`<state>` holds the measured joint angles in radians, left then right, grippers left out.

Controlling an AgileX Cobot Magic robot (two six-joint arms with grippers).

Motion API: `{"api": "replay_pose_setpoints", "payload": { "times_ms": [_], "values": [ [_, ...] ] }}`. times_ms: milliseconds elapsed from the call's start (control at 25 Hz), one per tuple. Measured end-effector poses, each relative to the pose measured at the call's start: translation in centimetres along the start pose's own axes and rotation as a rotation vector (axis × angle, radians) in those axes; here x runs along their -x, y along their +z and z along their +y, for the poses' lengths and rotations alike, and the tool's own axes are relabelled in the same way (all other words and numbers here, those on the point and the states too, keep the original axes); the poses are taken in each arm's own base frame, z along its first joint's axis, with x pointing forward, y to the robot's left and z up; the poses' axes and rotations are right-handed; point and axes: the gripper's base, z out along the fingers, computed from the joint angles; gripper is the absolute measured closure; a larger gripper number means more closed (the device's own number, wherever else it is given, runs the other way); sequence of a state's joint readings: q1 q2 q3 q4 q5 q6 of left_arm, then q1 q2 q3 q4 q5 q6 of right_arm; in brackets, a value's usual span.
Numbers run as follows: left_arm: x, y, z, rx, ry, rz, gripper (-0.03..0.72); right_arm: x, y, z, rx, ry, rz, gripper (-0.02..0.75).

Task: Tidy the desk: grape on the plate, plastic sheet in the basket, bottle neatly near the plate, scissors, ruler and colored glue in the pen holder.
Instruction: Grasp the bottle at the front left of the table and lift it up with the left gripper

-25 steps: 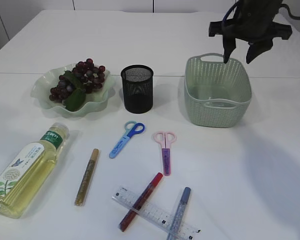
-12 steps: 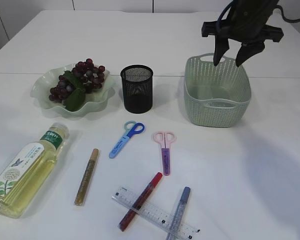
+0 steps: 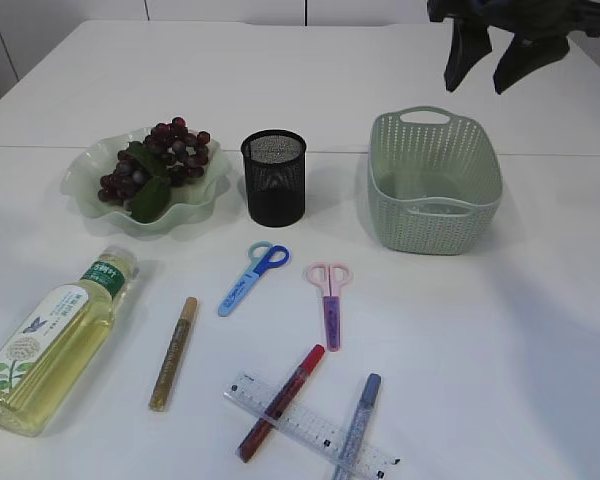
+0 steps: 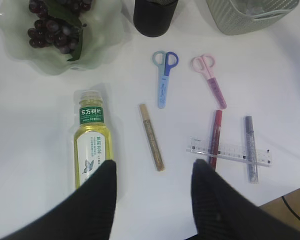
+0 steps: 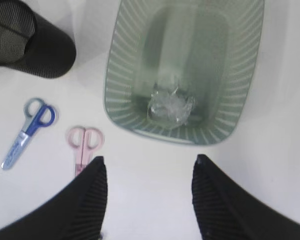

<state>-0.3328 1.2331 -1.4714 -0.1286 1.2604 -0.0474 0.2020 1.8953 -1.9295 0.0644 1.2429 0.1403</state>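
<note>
Right gripper (image 3: 492,62) cropped by the exterior view's top edge. Plate (image 4: 20,55), pen holder (image 4: 152,22) and basket (image 4: 240,25) cropped at the left wrist view's top edge. Ruler (image 3: 310,425) markings too small to read.

The right gripper (image 3: 495,65) hangs high at the far right, only its lower part showing below the top edge of the exterior view. Its two dark fingers (image 3: 460,60) point downward, spread apart with nothing between them. The left gripper (image 4: 152,192) shows only from its own wrist camera: two black ribbed fingers (image 4: 97,205) parted wide, empty, aimed down from well above the table.
</note>
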Motion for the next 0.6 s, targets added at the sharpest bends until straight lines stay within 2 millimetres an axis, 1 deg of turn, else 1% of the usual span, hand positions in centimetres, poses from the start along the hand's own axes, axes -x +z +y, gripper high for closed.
{"api": "replay_pose_setpoints", "payload": {
  "times_ms": [160, 200, 320, 480, 600],
  "values": [
    [0.0, 0.0, 0.0, 0.000, -0.017, 0.000, 0.328, -3.1, -1.3, -0.3, 0.002, -0.012, 0.054, 0.303],
    [0.0, 0.0, 0.0, 0.000, -0.019, 0.000, 0.328, -4.0, -1.4, -0.5, -0.001, -0.013, 0.075, 0.303],
    [0.0, 0.0, 0.0, 0.004, -0.022, 0.000, 0.328, -6.8, -2.7, -0.8, -0.006, -0.013, 0.102, 0.303],
    [0.0, 0.0, 0.5, 0.052, -0.008, -0.003, 0.327, -10.5, -3.9, -1.4, -0.011, -0.012, 0.139, 0.303],
    [0.0, 0.0, 0.7, 0.072, -0.003, -0.004, 0.304, -13.0, -5.0, -1.7, -0.012, -0.012, 0.148, 0.303]
  ]
}}
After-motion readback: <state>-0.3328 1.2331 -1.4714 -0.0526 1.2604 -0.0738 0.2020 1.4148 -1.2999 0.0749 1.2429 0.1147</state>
